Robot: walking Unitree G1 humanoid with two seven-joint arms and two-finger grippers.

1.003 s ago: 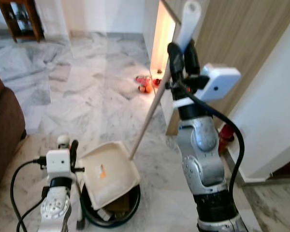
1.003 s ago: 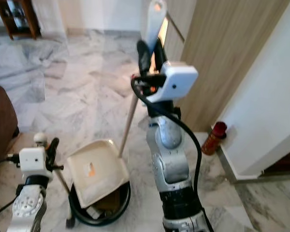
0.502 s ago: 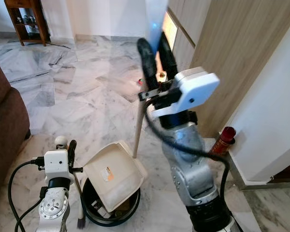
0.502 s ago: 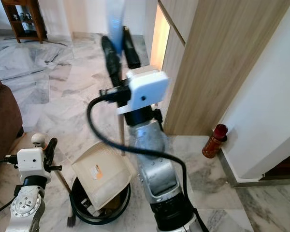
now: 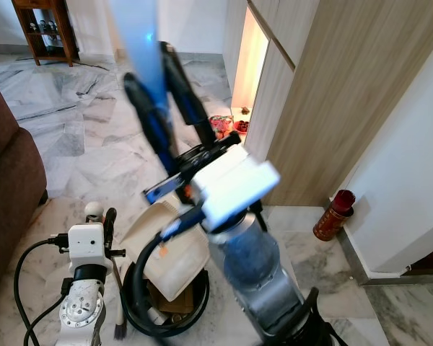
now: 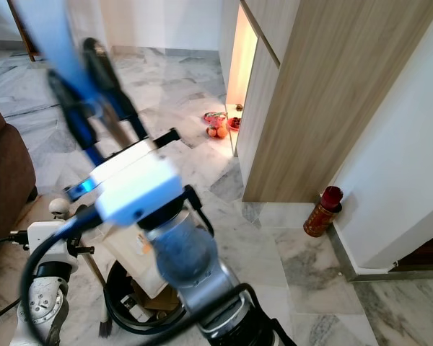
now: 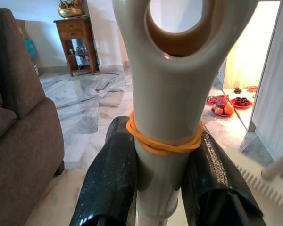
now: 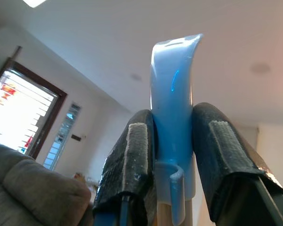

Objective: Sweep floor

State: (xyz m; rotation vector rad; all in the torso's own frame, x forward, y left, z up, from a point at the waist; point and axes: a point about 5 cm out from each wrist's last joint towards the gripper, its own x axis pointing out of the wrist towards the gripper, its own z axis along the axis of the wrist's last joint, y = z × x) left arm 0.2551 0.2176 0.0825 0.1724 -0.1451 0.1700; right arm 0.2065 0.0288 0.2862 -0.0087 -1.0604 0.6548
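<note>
Presently held, two sweeping tools, one per arm. Right gripper (image 8: 172,155): fingers clamped on either side of the blue top of a dustpan handle (image 8: 173,103), raised high and close to the head camera, blurred there; the high grip judged to suit holding the dustpan up by its long handle. Left gripper (image 7: 162,155): fingers closed on the grey handle (image 7: 167,94) of a broom (image 5: 169,249), just below an orange rubber band (image 7: 162,141) wound round that handle; the cream pan was tilted over a black bin (image 5: 166,310) low beside the left arm, a position judged fit for tipping sweepings into it. Bin contents: brownish scraps, not identifiable. Floor (image 5: 79,137): grey-veined white marble tile, glossy. Room: brown sofa (image 5: 7,187) on the robot's left; dark wooden side table (image 5: 47,25) at the far wall; wood-panelled partition (image 5: 332,101) on the right with a lit recess at floor level, red plates of fruit (image 5: 227,124) set on the floor before it; red cylindrical bottle (image 5: 332,214) standing near the white wall's base.
</note>
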